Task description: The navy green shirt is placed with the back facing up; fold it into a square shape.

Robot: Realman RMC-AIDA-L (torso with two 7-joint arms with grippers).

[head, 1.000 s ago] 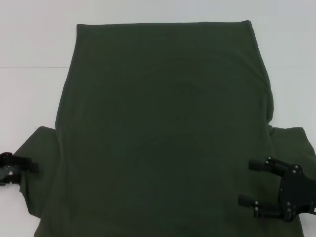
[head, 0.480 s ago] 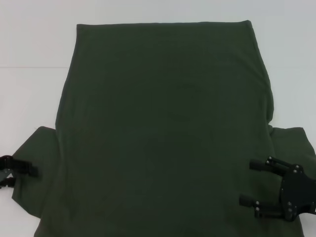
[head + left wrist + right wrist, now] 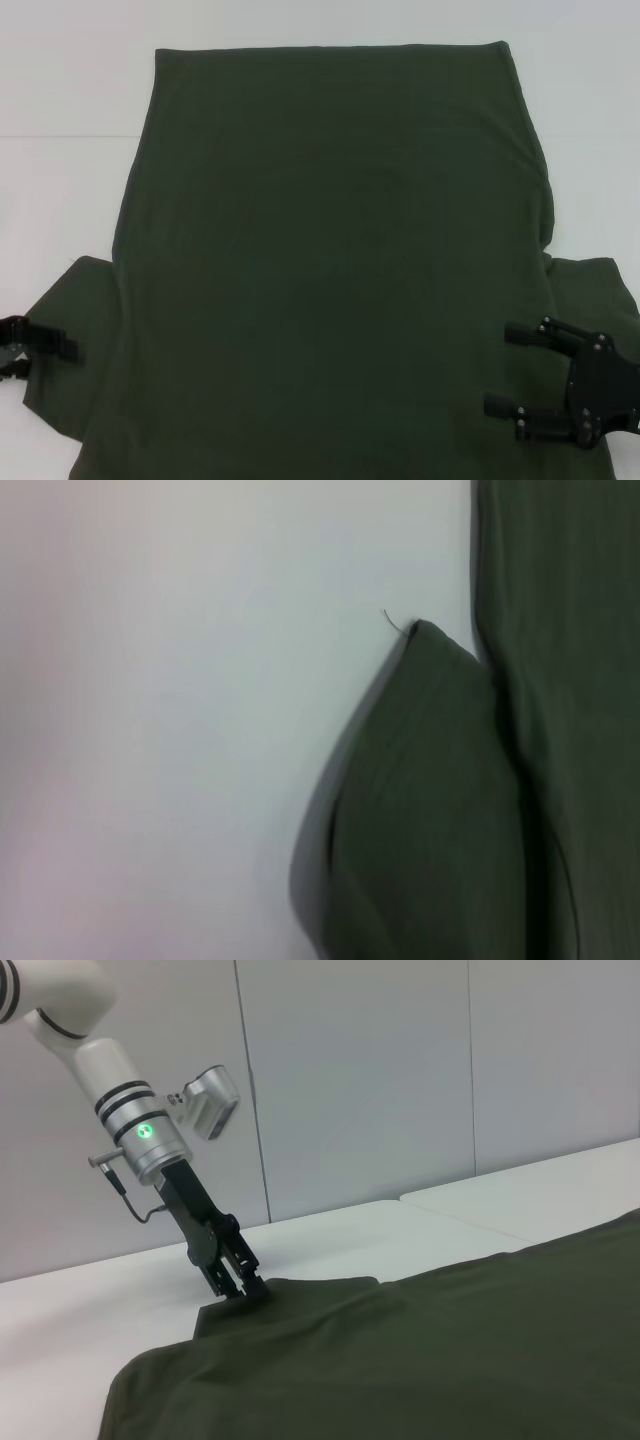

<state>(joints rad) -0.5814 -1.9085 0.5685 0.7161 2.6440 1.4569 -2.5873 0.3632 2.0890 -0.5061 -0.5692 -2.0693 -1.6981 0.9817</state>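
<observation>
The navy green shirt [image 3: 330, 260] lies flat, back up, on the white worktop [image 3: 60, 90]; the left claw [image 3: 45, 343], part open at its left sleeve, has crept slightly nearer, starting the fold, while the right claw [image 3: 505, 370] waits spread above the right sleeve.

Shirt [image 3: 560, 730] sleeve [image 3: 420, 810] flat on white table [image 3: 150, 730].
</observation>
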